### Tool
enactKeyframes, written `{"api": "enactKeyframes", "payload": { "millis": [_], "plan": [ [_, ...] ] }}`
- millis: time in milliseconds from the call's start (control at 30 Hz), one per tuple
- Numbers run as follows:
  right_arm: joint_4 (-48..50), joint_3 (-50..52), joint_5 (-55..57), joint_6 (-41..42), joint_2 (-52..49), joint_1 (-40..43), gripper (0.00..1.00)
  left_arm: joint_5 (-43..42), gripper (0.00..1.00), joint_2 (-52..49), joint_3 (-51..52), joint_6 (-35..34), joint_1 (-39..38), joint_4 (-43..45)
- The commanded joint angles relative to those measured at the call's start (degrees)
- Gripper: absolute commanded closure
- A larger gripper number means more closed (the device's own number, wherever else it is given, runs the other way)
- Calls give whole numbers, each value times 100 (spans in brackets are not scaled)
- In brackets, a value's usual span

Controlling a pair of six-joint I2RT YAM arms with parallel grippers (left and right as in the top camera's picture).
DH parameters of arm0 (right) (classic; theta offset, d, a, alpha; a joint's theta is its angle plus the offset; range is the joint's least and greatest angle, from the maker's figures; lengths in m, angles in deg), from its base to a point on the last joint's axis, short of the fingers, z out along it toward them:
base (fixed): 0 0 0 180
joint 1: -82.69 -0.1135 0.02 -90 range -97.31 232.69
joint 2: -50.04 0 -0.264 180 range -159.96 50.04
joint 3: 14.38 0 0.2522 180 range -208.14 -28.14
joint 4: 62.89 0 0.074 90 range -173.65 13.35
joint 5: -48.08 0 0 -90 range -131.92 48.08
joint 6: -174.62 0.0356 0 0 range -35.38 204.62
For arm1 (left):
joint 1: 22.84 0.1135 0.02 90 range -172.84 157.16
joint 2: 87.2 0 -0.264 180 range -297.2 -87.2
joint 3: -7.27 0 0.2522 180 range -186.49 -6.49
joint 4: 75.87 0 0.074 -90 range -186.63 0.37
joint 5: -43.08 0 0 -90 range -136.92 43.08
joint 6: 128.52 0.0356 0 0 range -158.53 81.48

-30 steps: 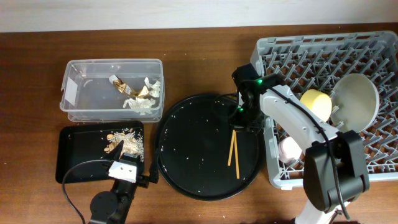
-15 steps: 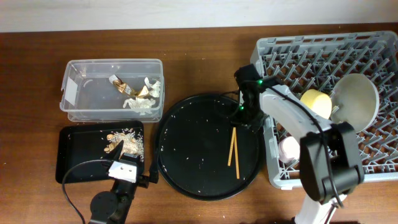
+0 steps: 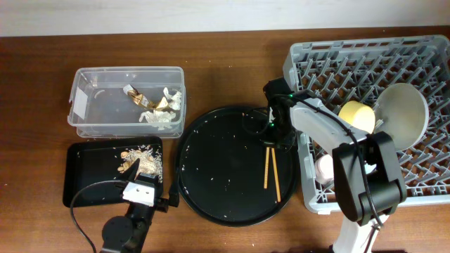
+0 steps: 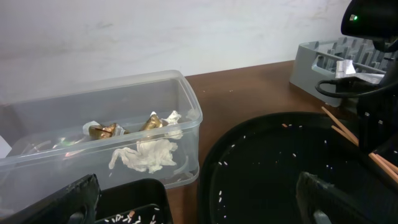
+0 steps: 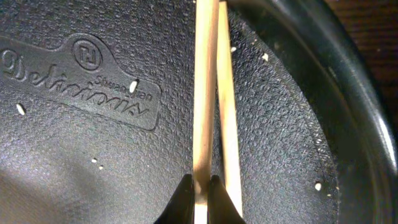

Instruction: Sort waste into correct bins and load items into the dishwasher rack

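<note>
Our right fingers [image 5: 199, 198] pinch just one chopstick [image 5: 205, 87] at the round tray's [image 5: 348, 143] three o'clock; the other chopstick [image 5: 227, 124] may get left behind. Left fingers [image 4: 199, 208] hang spread.

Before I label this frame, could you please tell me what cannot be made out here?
Right gripper: overhead, its own wrist hides it; right wrist view, the bottom edge cuts off its fingers, closed on one of the chopsticks.
Pink cup: overhead, mostly behind the right arm.
Shallow black tray: left wrist view, cut off by the bottom edge.
</note>
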Motion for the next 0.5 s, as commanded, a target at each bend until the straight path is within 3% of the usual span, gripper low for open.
{"api": "enactKeyframes", "payload": {
  "millis": [0, 167, 267, 367, 467],
  "plan": [
    [-203, -223, 57, -374, 468, -17, 96, -22, 1, 28, 33, -35, 9, 13],
    [-457, -577, 350, -1106, 1631, 17, 96, -22, 1, 28, 33, -37, 9, 13],
    [-389, -586, 1248, -2155, 2116, 210, 96, -22, 1, 28, 33, -35, 9, 13],
    [-286, -584, 2096, -2771, 2124, 573, 96, -22, 0, 28, 33, -35, 9, 13],
    [-55, -577, 1963, -2918, 1982, 874, 96, -22, 0, 28, 33, -35, 9, 13]
  ]
}}
